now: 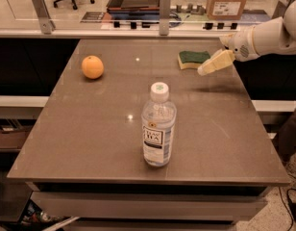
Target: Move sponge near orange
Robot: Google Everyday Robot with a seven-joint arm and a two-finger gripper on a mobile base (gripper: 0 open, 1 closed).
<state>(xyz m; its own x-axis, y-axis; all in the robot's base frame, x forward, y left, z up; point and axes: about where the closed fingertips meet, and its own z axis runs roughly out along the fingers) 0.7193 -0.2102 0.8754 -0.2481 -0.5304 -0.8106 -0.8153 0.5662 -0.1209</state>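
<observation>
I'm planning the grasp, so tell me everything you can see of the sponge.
The sponge is a small rectangular pad with a dark green scouring top over a pale yellow body that looks soft and foamy. It lies flat, green side up, on the brown table near its far right corner, with nothing on it. The gripper hangs close beside its right end; whether they touch cannot be told.

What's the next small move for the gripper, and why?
Probably ease the gripper slightly left and down over the sponge to grasp it. The gripper hangs at the sponge's right edge, not yet holding it, and the orange sits well off to the left, so the sponge must be picked up first.
</observation>
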